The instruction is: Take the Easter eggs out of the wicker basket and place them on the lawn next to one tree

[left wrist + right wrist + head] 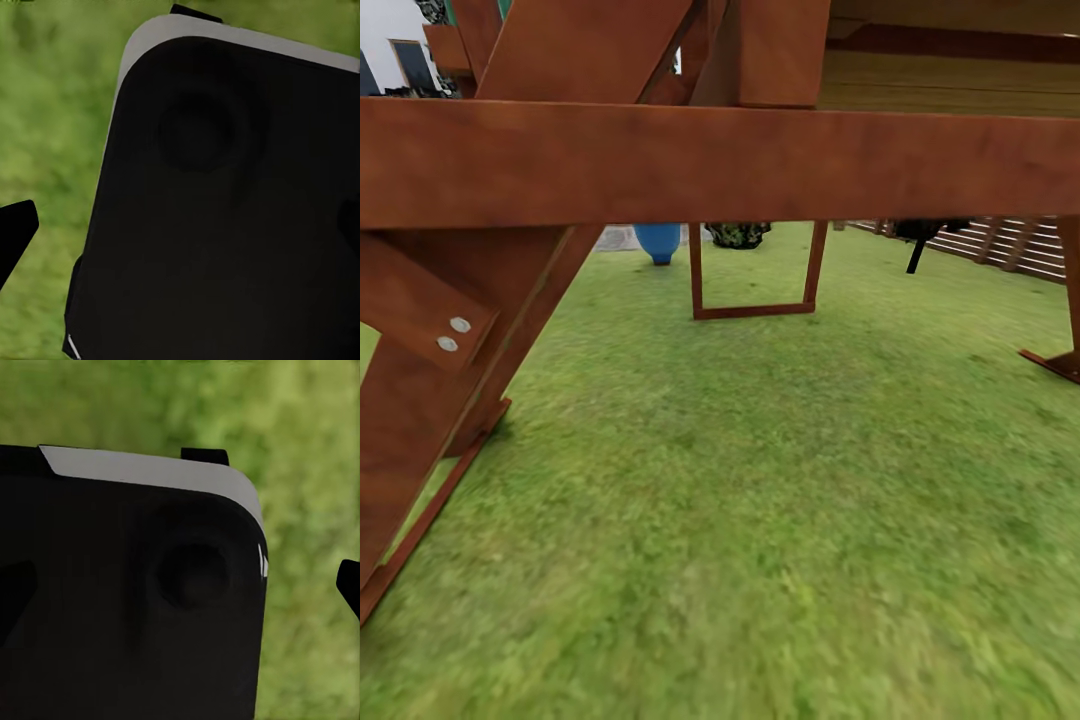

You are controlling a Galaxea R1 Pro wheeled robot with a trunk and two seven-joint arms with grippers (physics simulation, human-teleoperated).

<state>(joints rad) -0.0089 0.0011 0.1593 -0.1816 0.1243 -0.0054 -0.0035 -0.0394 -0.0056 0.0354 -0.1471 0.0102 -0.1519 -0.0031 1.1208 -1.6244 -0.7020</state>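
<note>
The lawn (760,480) spreads out ahead of me as short mottled green grass. The Easter eggs and the wicker basket are out of view. In the left wrist view my left gripper (184,232) is open, one dark fingertip (16,229) at the frame's edge, with my own black body and grass behind it. In the right wrist view my right gripper (180,585) is open too, one fingertip (349,583) over grass. Neither gripper holds anything.
A big red-brown wooden frame (710,150) stands close in front, its slanted leg (450,400) on the grass at left. Beyond it are a small wooden rectangle frame (755,310), a blue pot (658,240), a dark bush (738,234), a thin black trunk (915,258) and a slatted fence (1010,245).
</note>
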